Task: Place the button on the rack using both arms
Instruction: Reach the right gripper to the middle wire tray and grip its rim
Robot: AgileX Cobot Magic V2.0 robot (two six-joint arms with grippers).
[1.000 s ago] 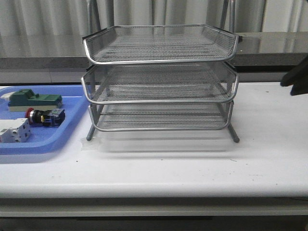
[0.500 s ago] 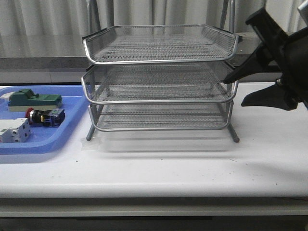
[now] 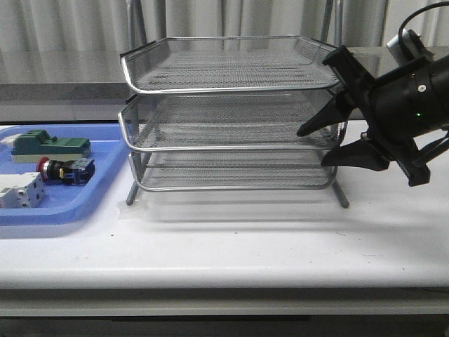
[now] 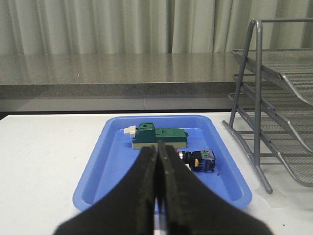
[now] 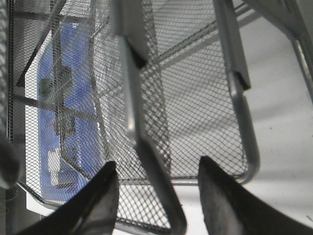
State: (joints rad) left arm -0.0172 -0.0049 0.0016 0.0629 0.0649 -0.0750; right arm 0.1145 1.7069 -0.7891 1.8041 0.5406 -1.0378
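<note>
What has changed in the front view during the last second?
The right arm came in from the right edge and moved left toward the rack. Its open right claw now sits at the rack's right side, level with the middle tier, gripping nothing. The button and the blue tray stayed where they were.

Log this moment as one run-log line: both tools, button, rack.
right tool: open, at rack middle tier's right front corner | left tool: shut, empty | button: in blue tray, untouched
</note>
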